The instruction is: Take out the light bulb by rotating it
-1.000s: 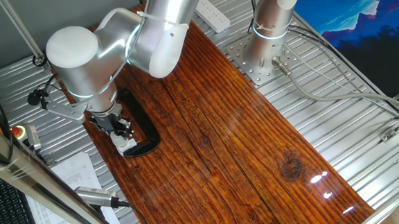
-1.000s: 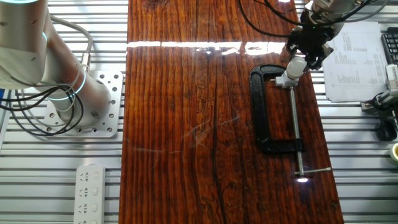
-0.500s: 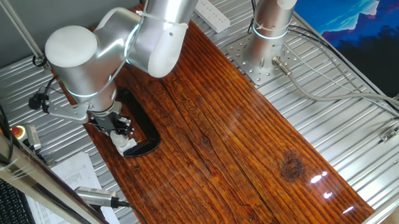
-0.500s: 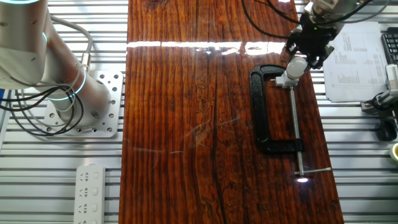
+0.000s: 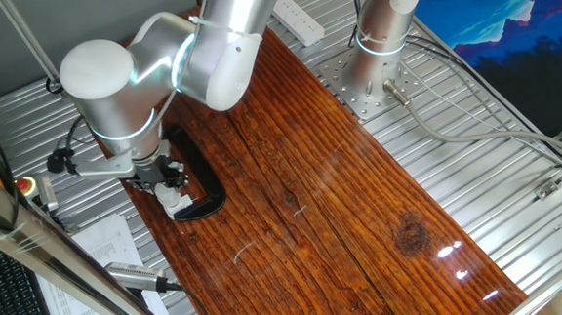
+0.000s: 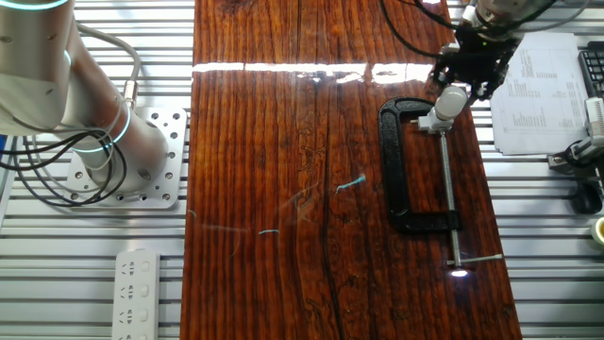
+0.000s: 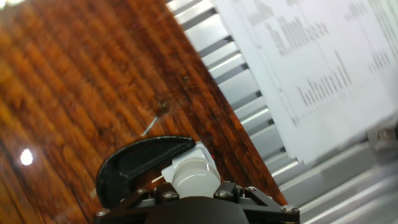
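The bench (image 6: 283, 189) is glossy, grained dark wood on ribbed metal. The clamp (image 6: 401, 179) is matt black with a bright steel screw. The bulb (image 7: 194, 175) looks smooth white.

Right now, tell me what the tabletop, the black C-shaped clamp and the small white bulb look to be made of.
Reddish-brown tabletop: wood, varnished; strong grain lines, glossy lamp reflections.
Black C-shaped clamp: probably cast metal, painted or coated black; its bare silvery screw rod looks like steel.
Small white bulb: smooth, matte white dome, either frosted glass or plastic; the pictures cannot settle which.
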Action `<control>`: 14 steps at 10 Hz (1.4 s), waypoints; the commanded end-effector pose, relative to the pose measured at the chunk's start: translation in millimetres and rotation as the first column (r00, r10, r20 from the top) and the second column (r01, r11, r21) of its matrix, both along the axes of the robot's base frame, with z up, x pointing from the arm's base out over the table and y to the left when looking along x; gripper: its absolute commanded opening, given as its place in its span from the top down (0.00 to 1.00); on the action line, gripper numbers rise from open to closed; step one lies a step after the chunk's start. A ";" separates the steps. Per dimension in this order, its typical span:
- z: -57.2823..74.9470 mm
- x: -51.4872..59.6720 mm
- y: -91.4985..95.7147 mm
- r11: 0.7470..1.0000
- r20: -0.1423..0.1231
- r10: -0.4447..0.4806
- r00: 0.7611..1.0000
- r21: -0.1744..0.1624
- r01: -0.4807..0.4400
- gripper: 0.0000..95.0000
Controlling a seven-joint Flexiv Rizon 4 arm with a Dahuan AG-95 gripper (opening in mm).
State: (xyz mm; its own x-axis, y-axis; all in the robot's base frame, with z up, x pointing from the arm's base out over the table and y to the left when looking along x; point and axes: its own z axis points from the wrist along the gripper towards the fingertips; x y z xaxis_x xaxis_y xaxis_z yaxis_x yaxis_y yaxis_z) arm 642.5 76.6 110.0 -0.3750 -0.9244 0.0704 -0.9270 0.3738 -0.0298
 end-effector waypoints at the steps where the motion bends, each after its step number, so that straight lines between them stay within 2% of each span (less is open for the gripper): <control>1: -0.8 -1.4 0.5 0.984 0.009 0.179 0.984 -0.016 -0.179 1.00; 3: -0.2 -0.9 0.9 0.961 0.006 0.276 0.961 -0.017 -0.276 1.00; 7: 0.1 -0.7 1.3 0.888 0.001 0.459 0.889 -0.012 -0.459 1.00; 10: -0.3 -0.8 2.7 0.836 -0.004 0.549 0.836 -0.015 -0.549 1.00; 14: -0.3 -0.7 3.4 0.779 0.000 0.627 0.779 -0.021 -0.627 1.00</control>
